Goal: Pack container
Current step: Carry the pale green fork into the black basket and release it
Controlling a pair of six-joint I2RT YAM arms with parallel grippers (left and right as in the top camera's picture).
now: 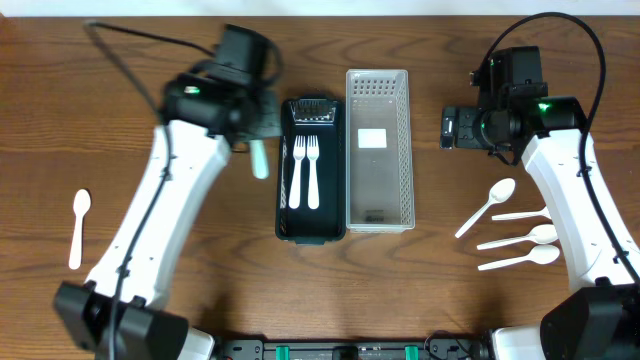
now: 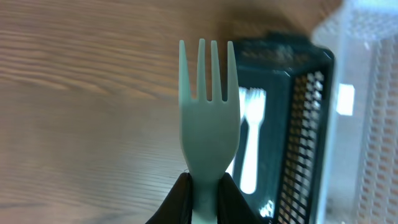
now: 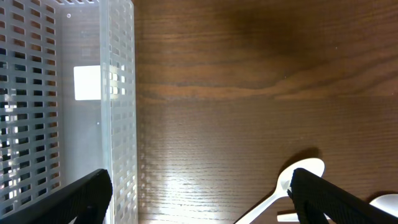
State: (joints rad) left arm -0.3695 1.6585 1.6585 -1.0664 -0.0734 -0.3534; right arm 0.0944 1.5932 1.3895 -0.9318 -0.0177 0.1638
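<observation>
My left gripper (image 1: 258,128) is shut on the handle of a pale fork (image 1: 260,160), held above the table just left of the black basket (image 1: 283,215). In the left wrist view the fork (image 2: 208,106) stands tines-up between my fingers (image 2: 202,202), with the black basket (image 2: 305,124) to its right. Two white forks (image 1: 306,170) lie side by side in that basket. The clear perforated basket (image 1: 405,170) stands next to it, holding no cutlery. My right gripper (image 1: 449,128) is open and empty, right of the clear basket (image 3: 121,93).
Several white spoons (image 1: 520,235) lie on the table at the right; one spoon (image 3: 292,183) shows between my right fingers (image 3: 205,199). A single white spoon (image 1: 79,228) lies at the far left. The wooden table (image 1: 200,290) extends around the baskets.
</observation>
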